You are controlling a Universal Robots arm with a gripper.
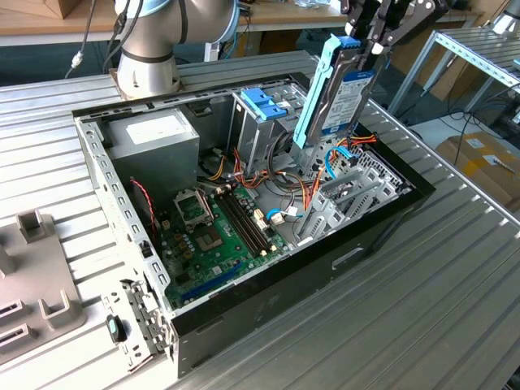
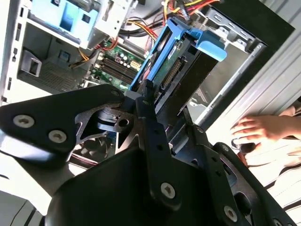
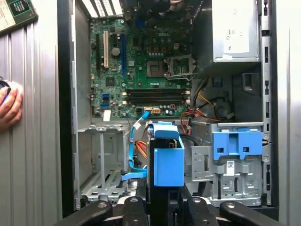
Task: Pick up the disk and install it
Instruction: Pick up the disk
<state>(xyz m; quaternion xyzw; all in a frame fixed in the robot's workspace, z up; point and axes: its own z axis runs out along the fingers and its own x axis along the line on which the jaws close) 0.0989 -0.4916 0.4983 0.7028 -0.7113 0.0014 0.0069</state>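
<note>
The claw [image 1: 367, 50] is loosening its hold on the disk [image 1: 345, 89], gripping it by its upper end. The disk hangs on edge, tilted a little, right over the open computer case [image 1: 284, 292]. Its light-blue carrier rail runs down the side that faces into the case, and the labelled face looks toward the exterior camera.

In the second wrist view the black fingers [image 2: 146, 101] pinch the disk [image 2: 174, 70] from both sides, and its blue tab sticks out at the far end. The disk's lower end sits about level with the case's rim, above the orange and blue cables [image 1: 345, 154]. Whether it touches anything down there is hard to call from this angle.

Inside the case, the green motherboard [image 1: 219, 236] lies on the floor, the grey power supply [image 1: 154, 134] fills one corner, and a blue bracket [image 1: 264, 101] tops the metal drive cage just beside the hanging disk. The first wrist view looks straight down past the disk [image 3: 167, 160] into the case, with the bracket [image 3: 236, 143] alongside it and an open bay [image 3: 101, 160] on the disk's other side.

The case lies on its side on the ribbed metal table [image 1: 455, 284]. A person's hand [image 3: 9, 106] rests on the table just outside the case wall.
</note>
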